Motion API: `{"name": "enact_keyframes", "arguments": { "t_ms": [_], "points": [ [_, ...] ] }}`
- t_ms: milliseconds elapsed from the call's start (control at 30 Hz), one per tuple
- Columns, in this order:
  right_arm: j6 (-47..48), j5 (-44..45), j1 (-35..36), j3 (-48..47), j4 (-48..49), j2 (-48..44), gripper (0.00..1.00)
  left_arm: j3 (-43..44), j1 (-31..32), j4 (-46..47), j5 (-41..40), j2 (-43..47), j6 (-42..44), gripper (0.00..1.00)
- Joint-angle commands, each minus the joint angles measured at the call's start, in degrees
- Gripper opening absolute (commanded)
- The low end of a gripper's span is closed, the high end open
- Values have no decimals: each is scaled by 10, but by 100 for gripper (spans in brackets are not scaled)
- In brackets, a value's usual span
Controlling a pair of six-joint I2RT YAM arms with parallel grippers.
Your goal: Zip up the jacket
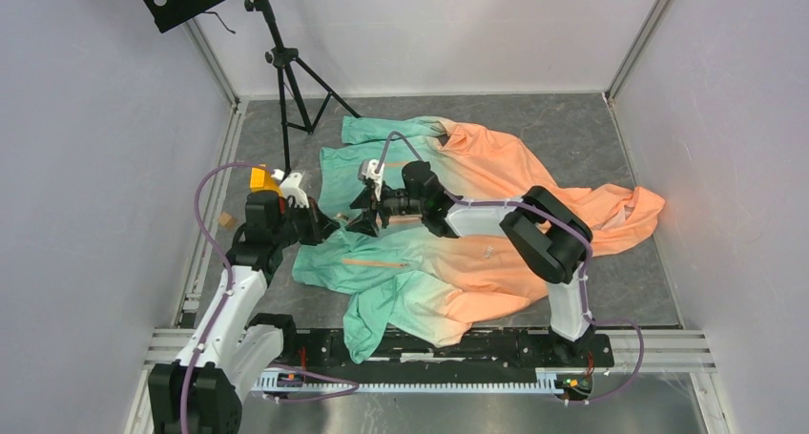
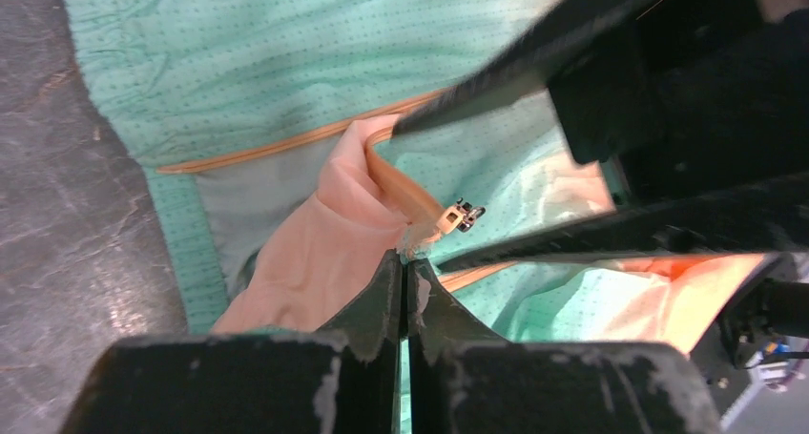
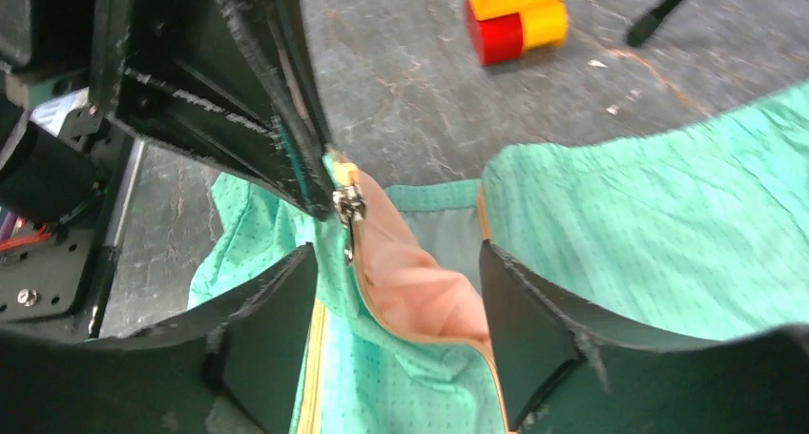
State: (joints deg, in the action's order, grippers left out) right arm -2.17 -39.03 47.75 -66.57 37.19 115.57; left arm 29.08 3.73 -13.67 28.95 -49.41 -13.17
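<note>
Left pincer (image 2: 405, 262) is pinched tight on the bottom end of the zipper (image 2: 399, 184). I think this keeps the jacket (image 1: 477, 262) steady so the zip can slide. Right pincer (image 3: 396, 253) is wide open around the little metal zipper pull (image 3: 347, 205). The jacket lies spread on the desk (image 1: 572, 129).
</note>
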Motion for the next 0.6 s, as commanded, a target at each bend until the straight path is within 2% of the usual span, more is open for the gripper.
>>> {"name": "enact_keyframes", "arguments": {
  "t_ms": [0,133,267,367,433,567],
  "points": [
    [-31,84,0,21,-57,-88,72,24,-1,-25,-33,32,90,2],
    [-121,84,-5,26,-54,-97,71,16,-1,-16,-43,48,94,2],
    [-200,52,-7,14,-8,-77,62,13,-1,-9,-32,55,89,2],
    [-287,26,-6,5,60,-49,50,9,-1,-1,-36,58,78,2],
    [-293,31,-6,-8,56,-35,42,10,-1,-4,-41,60,69,2],
    [-302,36,-3,-23,69,-16,41,5,0,-3,-43,68,53,2]
  ]
}}
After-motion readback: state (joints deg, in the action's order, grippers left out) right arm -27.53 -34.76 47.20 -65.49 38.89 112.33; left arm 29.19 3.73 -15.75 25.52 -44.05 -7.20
